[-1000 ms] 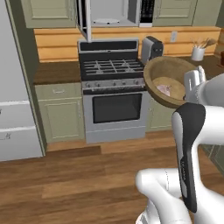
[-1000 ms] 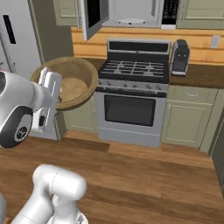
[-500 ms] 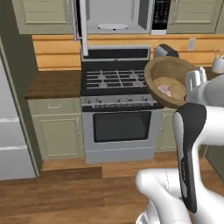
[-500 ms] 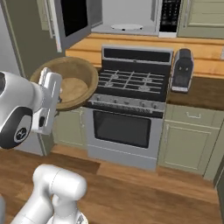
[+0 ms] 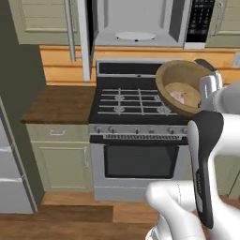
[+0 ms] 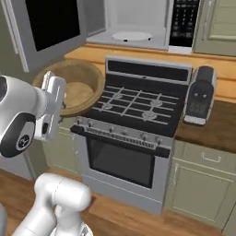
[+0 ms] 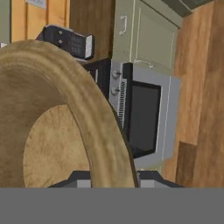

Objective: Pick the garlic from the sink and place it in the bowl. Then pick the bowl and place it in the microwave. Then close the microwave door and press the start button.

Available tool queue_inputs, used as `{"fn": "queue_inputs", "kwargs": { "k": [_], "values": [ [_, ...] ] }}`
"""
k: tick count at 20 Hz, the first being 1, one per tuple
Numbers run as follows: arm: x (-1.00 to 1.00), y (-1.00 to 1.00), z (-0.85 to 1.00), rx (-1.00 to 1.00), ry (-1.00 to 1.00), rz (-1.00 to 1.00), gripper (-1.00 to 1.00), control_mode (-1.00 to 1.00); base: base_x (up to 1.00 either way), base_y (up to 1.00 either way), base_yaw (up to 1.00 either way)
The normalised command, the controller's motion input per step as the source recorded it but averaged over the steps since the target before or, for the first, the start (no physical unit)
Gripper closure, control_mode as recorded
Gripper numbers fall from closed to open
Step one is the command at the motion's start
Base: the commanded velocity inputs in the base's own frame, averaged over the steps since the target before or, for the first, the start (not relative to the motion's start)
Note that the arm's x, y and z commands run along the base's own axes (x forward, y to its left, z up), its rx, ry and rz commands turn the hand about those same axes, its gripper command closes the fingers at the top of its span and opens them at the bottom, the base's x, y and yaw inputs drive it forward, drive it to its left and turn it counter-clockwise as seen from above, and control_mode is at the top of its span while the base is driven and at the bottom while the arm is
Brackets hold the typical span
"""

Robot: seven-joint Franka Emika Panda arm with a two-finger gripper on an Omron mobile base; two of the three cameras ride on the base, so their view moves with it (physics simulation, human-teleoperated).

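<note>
My gripper is shut on the rim of the brown wooden bowl, which hangs tilted above the right side of the stove. The pale garlic lies inside the bowl. In the right base view the bowl hangs left of the stove with the gripper on its near rim. The hand view has the bowl's rim running between my fingertips. Above the stove, the microwave stands open with its white turntable bare. The microwave door is swung out to the left. The sink is out of view.
A gas stove with an oven below sits under the microwave. A dark appliance stands on the counter to its right. A wooden counter lies to the stove's left. The microwave's control panel is on its right side.
The base has driven closer to the stove and microwave, so the whole scene looms larger. The bowl with the garlic stays in my gripper, unchanged.
</note>
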Motion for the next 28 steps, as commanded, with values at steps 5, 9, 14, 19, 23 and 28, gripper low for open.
{"fn": "queue_inputs", "kwargs": {
  "k": [5,9,14,19,23,28],
  "values": [
    [0.00,0.00,0.00,0.00,0.00,0.00,1.00,1.00,0.98,-0.37,0.34],
    [0.00,0.00,0.00,0.00,0.00,0.00,1.00,1.00,0.54,-0.38,0.34],
    [0.00,0.00,0.00,0.00,0.00,0.00,1.00,1.00,0.25,-0.29,0.32],
    [0.00,0.00,0.00,0.00,0.00,0.00,1.00,1.00,0.19,-0.28,0.32],
    [0.00,0.00,0.00,0.00,0.00,0.00,1.00,1.00,0.31,-0.46,0.22],
    [0.00,0.00,0.00,0.00,0.00,0.00,1.00,1.00,0.73,-0.36,0.02]
  ]
}}
